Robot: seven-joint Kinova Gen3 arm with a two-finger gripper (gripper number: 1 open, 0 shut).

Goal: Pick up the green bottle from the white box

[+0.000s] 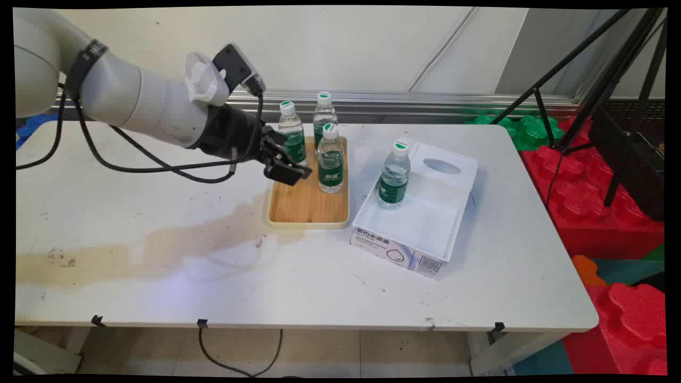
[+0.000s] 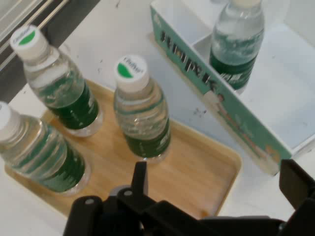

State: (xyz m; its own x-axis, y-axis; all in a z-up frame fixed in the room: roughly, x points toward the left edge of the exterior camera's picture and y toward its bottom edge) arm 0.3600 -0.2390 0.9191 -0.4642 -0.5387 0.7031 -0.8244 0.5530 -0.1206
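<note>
Jaws apart over the tray, nearest the front bottle: rigid, filled, likely slippery plastic, best gripped mid-body at the label.

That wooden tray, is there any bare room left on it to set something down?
Yes: the wooden tray's near half is bare. Three bottles crowd its far end, with the hand over its left edge. The white box holds one bottle; its near part is free.

A pale wall stands behind the stained white surface; red foam blocks and a black tripod fill the right side.
</note>
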